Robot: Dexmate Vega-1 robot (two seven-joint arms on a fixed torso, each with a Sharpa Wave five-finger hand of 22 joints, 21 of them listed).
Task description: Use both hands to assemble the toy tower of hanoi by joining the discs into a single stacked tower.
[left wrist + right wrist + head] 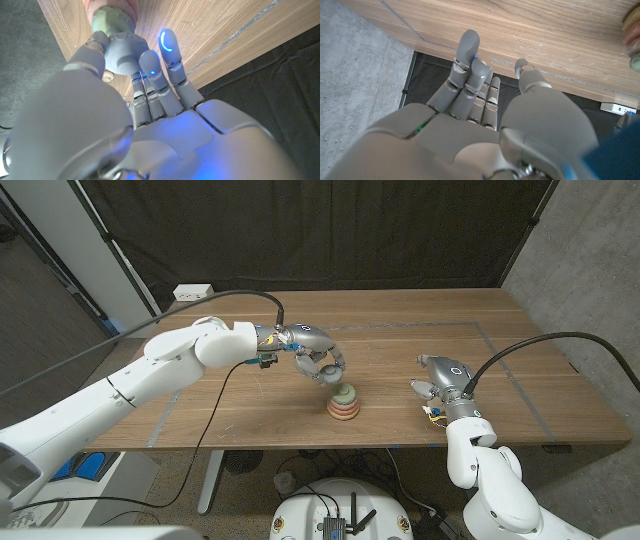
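Head view: disc tower (343, 404) at table (250, 405) centre, green disc (343, 393) on top. L hand (322, 366) just above it, fingers curled, holding nothing visible. R hand (437, 387) well apart, fingers spread, empty.

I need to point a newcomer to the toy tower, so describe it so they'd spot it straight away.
Start at the wooden table and look near the middle of its front edge, between the two robot hands. There stands the small stacked tower of rounded discs, pinkish and orange below, pale green on top, just under the fingers of the left hand. It is the one colourful thing on the wood.
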